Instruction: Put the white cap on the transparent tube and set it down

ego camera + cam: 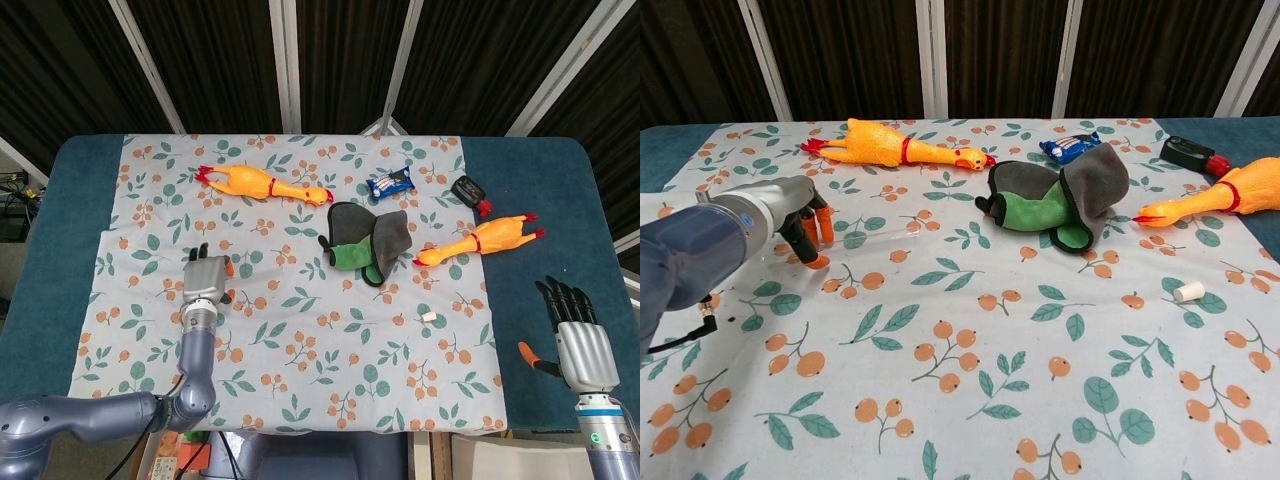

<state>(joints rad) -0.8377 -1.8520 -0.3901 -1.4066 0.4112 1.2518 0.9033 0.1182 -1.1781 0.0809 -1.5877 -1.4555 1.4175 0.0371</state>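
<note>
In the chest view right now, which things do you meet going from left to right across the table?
left robot hand → left rubber chicken → grey and green cloth → white cap → right rubber chicken

Blue table [530,190], floral cloth [300,330], dark slatted wall [210,60] behind

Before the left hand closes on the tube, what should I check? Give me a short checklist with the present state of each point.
1. Left hand is at the transparent tube: ok, its fingers point down at the tube's left end.
2. Tube already held: cannot tell; fingers hide that end.
3. Tube lies free on the cloth: ok, nothing rests on its visible part.
4. White cap is within sight and loose: ok, it lies alone on the cloth.
5. Right hand is ready for the cap: not ok, it hangs off the cloth, apart from the cap, holding nothing.
</note>
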